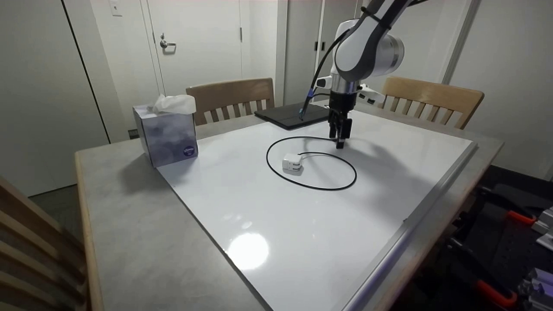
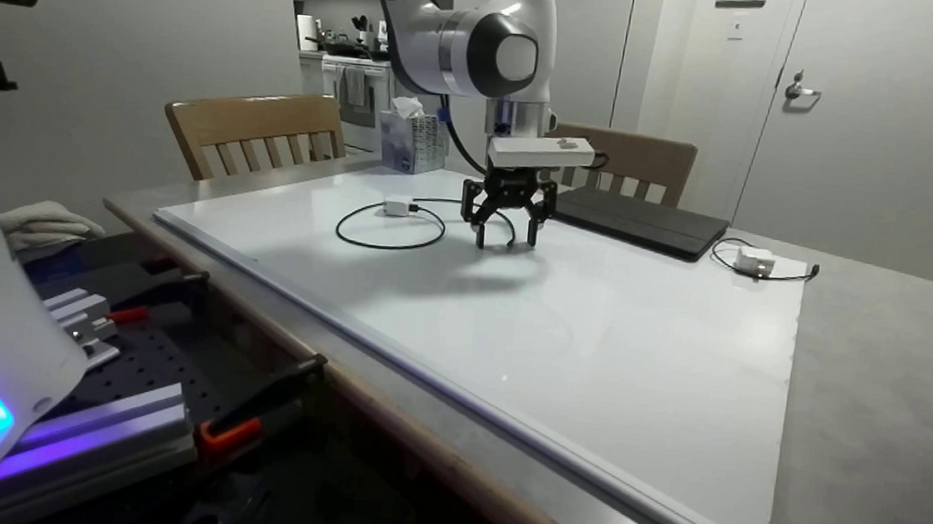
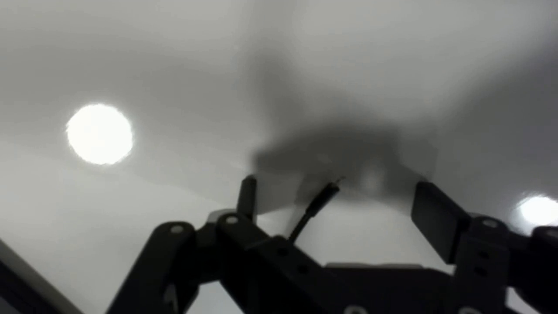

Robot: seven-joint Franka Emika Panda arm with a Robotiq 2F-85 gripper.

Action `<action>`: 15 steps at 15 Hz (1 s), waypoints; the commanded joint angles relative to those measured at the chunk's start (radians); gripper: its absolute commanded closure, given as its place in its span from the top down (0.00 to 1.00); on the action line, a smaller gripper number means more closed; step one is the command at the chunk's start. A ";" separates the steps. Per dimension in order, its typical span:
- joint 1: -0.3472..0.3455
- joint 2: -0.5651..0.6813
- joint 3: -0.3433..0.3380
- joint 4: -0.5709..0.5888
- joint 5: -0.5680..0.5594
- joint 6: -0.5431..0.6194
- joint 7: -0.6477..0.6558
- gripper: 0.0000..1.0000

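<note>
Where the cable end lies: in the gap of the gripper, wrist view, closer to the pic.-left finger than to the pic.-right finger; no contact w/ either that I can see.
Its axis: slantwise to the line joining the fingertips. Thick tip pts toward pic. top right; thin part runs lower left, then lost behind the gripper linkage.
Fingers: spread wide, nothing pinched, pts down; whether they or the cable end touch the whiteboard, can't tell.
Cable: black, in a big loop on the whiteboard, fr. near the gripper round to a white charger.
Charger: inside the loop, apart fr. the gripper, off to pic. left in both ext. views.
Robot arm: just 1, so this gripper's the nearest hand.
Nearby: black case beyond the gripper; 2nd charger past it; tissue box well apart.
</note>
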 commanded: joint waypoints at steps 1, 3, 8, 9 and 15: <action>-0.019 0.006 0.017 -0.004 -0.016 0.008 0.018 0.58; -0.016 -0.001 0.017 -0.010 -0.018 0.006 0.019 0.45; -0.009 -0.017 0.018 -0.031 -0.021 0.009 0.028 0.10; -0.005 -0.020 0.017 -0.035 -0.024 0.011 0.032 0.02; 0.013 -0.057 0.023 -0.056 -0.070 -0.026 0.034 0.02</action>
